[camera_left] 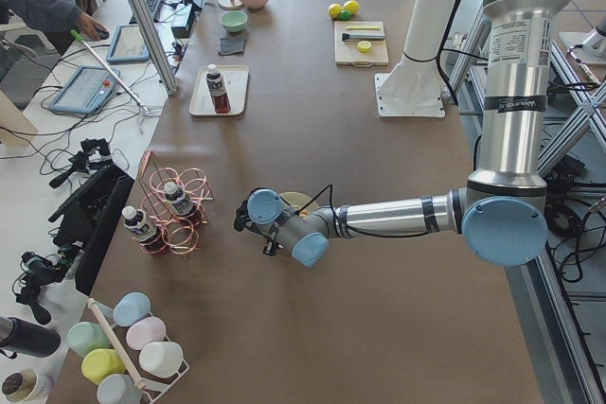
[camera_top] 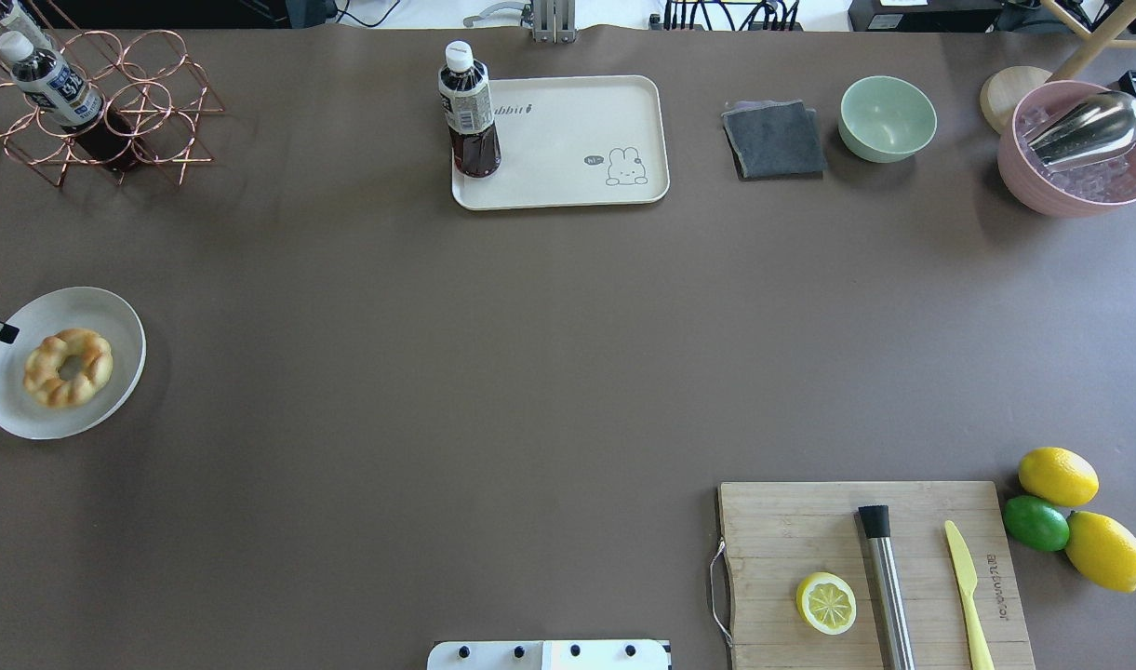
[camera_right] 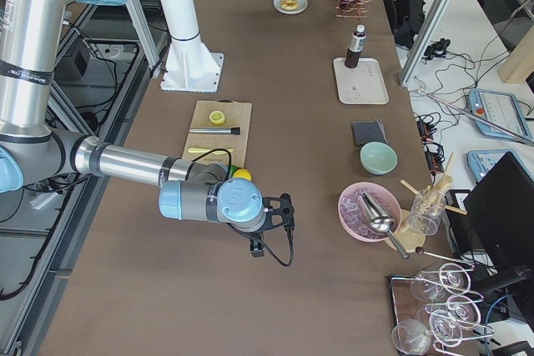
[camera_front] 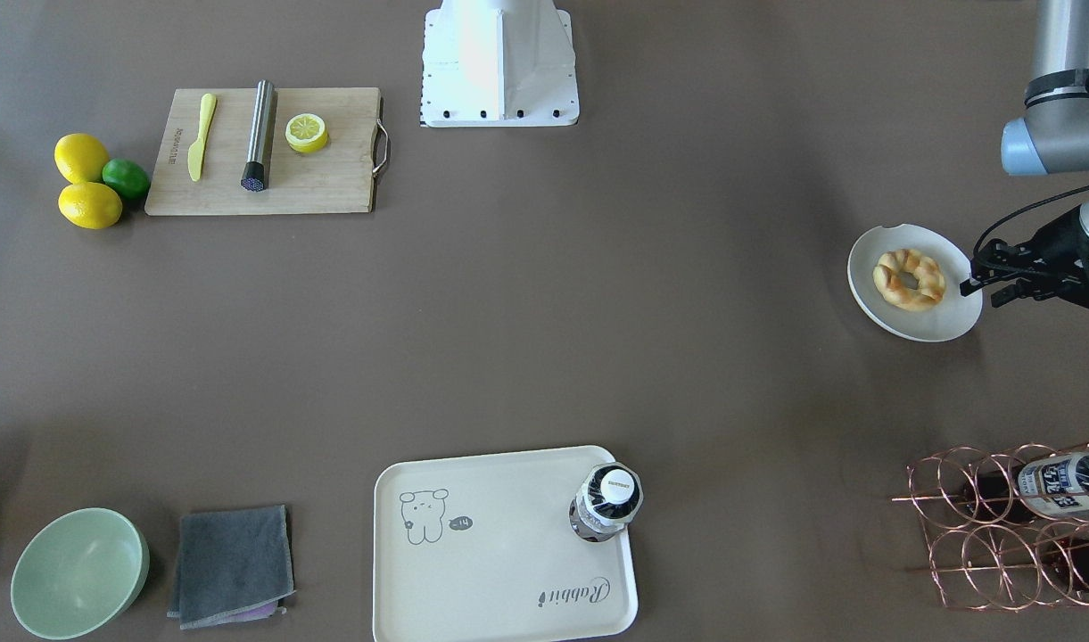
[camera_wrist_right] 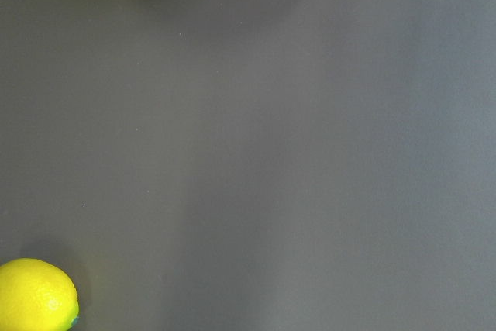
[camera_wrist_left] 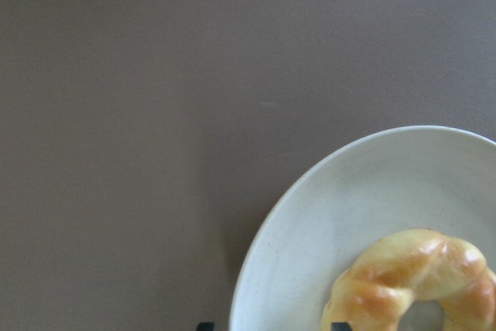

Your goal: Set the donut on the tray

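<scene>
The donut (camera_front: 909, 279), golden and twisted, lies on a round off-white plate (camera_front: 941, 323) at the table's end on my left side. It also shows in the overhead view (camera_top: 68, 367) and the left wrist view (camera_wrist_left: 418, 284). My left gripper (camera_front: 970, 276) is open and empty, low over the plate's outer rim, beside the donut and apart from it. The cream tray (camera_front: 508, 571) with the rabbit drawing lies at the table's far edge (camera_top: 577, 130). My right gripper (camera_right: 288, 206) hovers near the lemons; it is open.
A dark drink bottle (camera_front: 606, 502) stands on a corner of the tray. A copper wire rack (camera_front: 1008, 526) holds bottles near the plate. A wooden cutting board (camera_top: 875, 568) carries a lemon half, a knife and a steel muddler. A green bowl (camera_top: 888, 118) and a grey cloth (camera_top: 774, 140) lie by the tray.
</scene>
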`<state>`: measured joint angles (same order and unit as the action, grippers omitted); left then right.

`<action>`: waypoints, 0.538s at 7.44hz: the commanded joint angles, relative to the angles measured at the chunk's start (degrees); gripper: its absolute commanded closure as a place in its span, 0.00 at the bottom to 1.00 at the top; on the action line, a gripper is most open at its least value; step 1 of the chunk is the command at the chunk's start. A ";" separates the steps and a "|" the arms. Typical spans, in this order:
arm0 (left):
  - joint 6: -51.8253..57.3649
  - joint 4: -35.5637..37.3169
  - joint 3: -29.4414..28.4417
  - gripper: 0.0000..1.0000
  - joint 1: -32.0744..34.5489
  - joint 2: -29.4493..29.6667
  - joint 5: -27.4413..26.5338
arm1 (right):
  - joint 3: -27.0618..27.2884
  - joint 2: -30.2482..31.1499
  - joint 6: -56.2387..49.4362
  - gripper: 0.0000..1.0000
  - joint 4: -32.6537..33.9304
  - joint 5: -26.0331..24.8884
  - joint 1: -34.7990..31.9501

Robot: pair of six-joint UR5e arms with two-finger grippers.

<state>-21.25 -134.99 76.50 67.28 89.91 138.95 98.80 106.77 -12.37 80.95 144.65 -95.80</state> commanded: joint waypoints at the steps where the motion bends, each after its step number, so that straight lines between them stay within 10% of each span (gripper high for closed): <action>1: -0.02 -0.10 0.05 0.51 -0.13 -0.17 -1.75 | 0.08 0.80 -0.02 0.00 0.00 0.11 0.00; 4: 0.07 -0.19 -0.04 0.56 -0.74 -0.08 -1.75 | 0.52 1.16 0.07 0.00 0.00 1.25 -0.09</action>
<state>-21.38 -135.16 76.63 66.89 89.80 137.26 99.13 107.67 -12.32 80.95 145.65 -95.80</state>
